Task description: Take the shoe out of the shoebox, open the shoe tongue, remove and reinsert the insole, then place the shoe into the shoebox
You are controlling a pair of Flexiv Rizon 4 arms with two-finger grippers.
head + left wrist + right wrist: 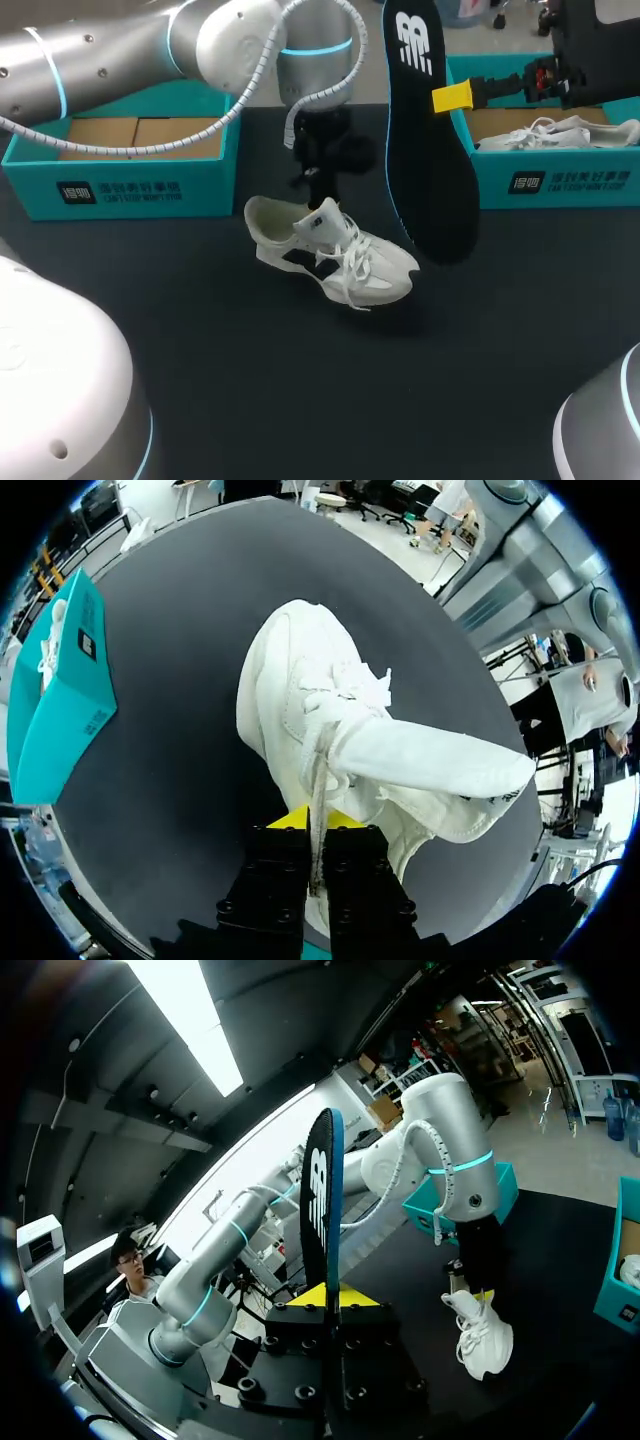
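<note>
Yellow-tipped fingers of my right gripper (328,1298) are clamping the black insole (320,1190) by its edge. They are holding it upright in the air, above the black table (300,400) and in front of the right teal shoebox (560,182). That box is carrying a second white shoe (560,132).

Out of its box, the white sneaker (330,255) with dark side marks is hanging tilted just above the table between the two boxes, toe toward my right side. Its heel is pointing toward the left teal shoebox (130,185), which is showing brown cardboard (135,132) inside.

I am lifting the sneaker with my left arm (120,50). My left gripper (312,825) is pinching a thin white part at the sneaker's opening, fingers nearly together. Just beside it, the tongue (430,760) is sticking out from the laces.
</note>
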